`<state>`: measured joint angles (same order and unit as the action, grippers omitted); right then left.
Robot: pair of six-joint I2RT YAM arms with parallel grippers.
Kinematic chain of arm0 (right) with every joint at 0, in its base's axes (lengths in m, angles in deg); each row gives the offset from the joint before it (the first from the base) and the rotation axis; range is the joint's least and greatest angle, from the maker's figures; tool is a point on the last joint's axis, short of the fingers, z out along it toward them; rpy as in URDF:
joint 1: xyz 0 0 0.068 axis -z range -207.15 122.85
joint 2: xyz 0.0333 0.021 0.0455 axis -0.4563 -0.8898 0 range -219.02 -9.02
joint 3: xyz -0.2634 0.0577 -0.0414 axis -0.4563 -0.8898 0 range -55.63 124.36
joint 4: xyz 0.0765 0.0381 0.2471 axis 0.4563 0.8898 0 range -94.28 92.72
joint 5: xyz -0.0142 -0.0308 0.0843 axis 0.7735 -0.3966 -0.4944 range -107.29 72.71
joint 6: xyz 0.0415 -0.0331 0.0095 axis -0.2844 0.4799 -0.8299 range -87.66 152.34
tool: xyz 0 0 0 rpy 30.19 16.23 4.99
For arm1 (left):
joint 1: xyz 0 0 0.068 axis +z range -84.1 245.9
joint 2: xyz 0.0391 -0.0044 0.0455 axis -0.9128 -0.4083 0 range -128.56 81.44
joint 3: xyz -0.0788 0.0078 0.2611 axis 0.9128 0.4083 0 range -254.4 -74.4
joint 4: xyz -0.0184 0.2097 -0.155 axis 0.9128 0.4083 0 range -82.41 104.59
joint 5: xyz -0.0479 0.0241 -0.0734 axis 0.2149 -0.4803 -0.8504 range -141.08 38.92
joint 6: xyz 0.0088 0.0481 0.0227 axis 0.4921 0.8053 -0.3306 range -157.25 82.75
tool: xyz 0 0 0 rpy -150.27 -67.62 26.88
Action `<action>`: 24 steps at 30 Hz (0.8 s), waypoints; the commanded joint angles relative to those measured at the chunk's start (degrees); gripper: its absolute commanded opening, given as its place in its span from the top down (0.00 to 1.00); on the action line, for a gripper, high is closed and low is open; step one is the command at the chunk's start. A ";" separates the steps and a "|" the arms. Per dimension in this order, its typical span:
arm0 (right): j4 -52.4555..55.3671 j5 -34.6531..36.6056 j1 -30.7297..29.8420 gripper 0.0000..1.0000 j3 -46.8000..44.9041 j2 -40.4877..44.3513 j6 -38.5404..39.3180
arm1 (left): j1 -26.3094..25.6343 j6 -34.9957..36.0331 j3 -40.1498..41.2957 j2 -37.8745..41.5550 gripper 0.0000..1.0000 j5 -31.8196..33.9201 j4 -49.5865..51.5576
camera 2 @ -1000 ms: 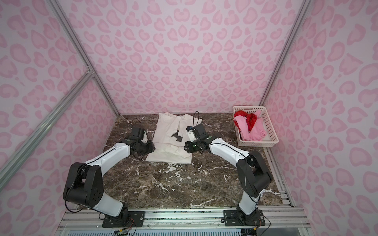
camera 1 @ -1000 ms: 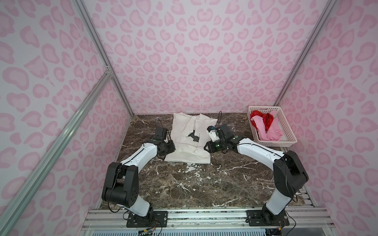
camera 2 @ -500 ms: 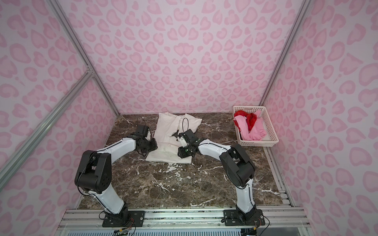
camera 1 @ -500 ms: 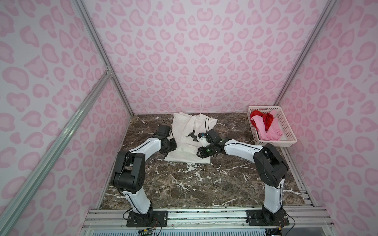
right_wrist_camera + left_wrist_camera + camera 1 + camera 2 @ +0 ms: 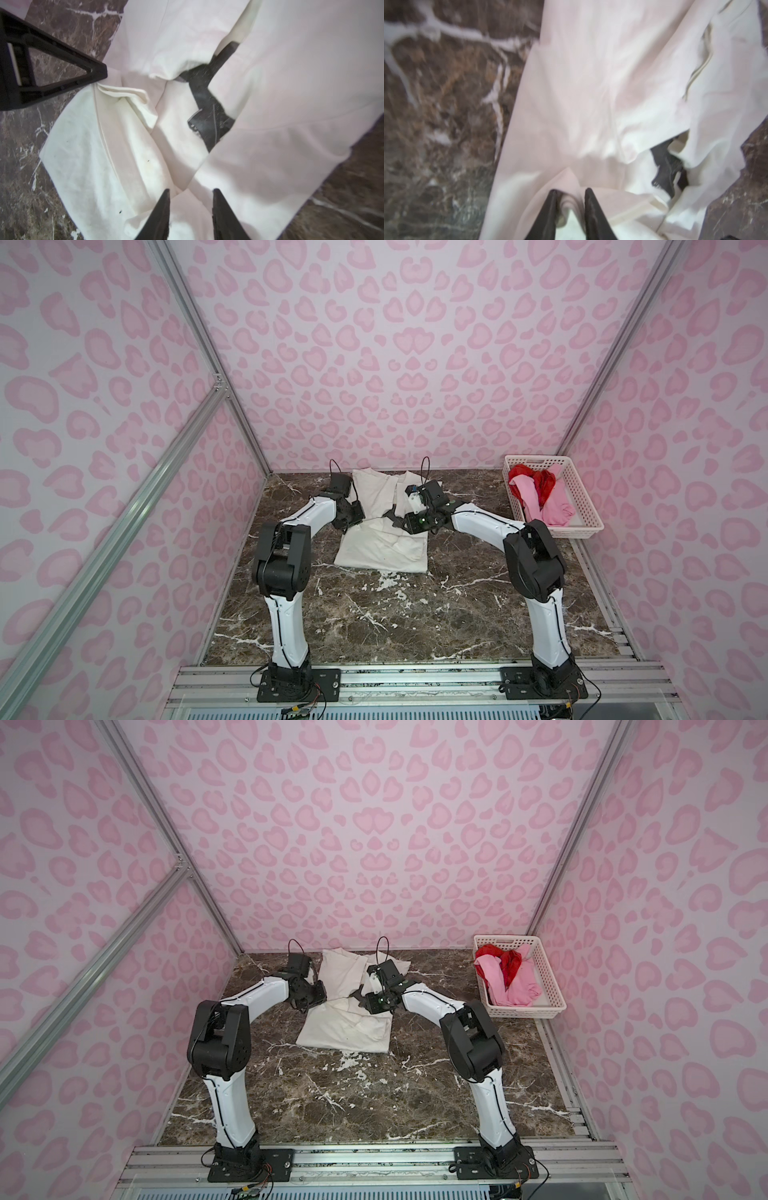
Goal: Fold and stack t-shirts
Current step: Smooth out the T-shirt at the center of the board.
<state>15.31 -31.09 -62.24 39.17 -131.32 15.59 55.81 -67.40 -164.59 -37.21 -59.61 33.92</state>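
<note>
The off-white shirt (image 5: 380,547) lies mid-frame on the tabletop (image 5: 374,614), its long axis running up the frame in both top views, with the left tool (image 5: 570,197) clamped on its left-hand edge and the right tool (image 5: 190,197) straddling a cloth ridge at its right-hand edge, grip not discernible.

One off-white t-shirt (image 5: 382,547), one pink t-shirt (image 5: 557,510), one red t-shirt (image 5: 544,485), one basket (image 5: 575,533)
</note>
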 commanded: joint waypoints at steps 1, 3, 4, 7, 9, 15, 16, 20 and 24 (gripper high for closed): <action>3.78 0.33 -0.14 0.64 2.06 1.64 1.96 | 0.15 1.62 -6.58 -1.51 0.75 1.76 5.67; 4.58 -0.07 -0.62 0.63 1.17 3.57 1.82 | 0.32 1.93 -8.03 -1.06 0.75 2.52 6.91; 5.12 -0.48 -0.89 0.63 0.52 4.43 1.68 | 0.33 2.02 -7.74 -0.29 0.74 2.79 6.98; 4.19 -2.03 -2.37 0.62 -3.72 7.19 1.02 | 0.38 1.98 -4.55 2.47 0.74 2.35 5.99; 3.68 -3.02 -3.52 0.62 -6.45 8.53 0.15 | 0.33 1.49 -0.19 4.91 0.74 1.34 4.01; 0.37 -4.75 -7.38 0.62 -14.10 11.38 -2.05 | 0.35 -0.57 12.59 12.05 0.74 -2.44 -2.19; 0.03 -4.80 -7.68 0.62 -14.59 11.31 -2.44 | 0.33 -0.99 14.10 12.89 0.74 -3.20 -2.96; -1.09 -5.39 -8.12 0.62 -15.99 9.93 -3.08 | -0.10 -1.94 17.58 14.71 0.74 -5.87 -5.14; -1.35 -5.04 -8.17 0.61 -16.17 7.79 -3.03 | -0.27 -1.93 17.60 14.72 0.74 -5.62 -5.26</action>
<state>15.03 -35.97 -70.37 22.97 -122.64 13.03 55.51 -68.82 -147.06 -22.83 -64.07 30.49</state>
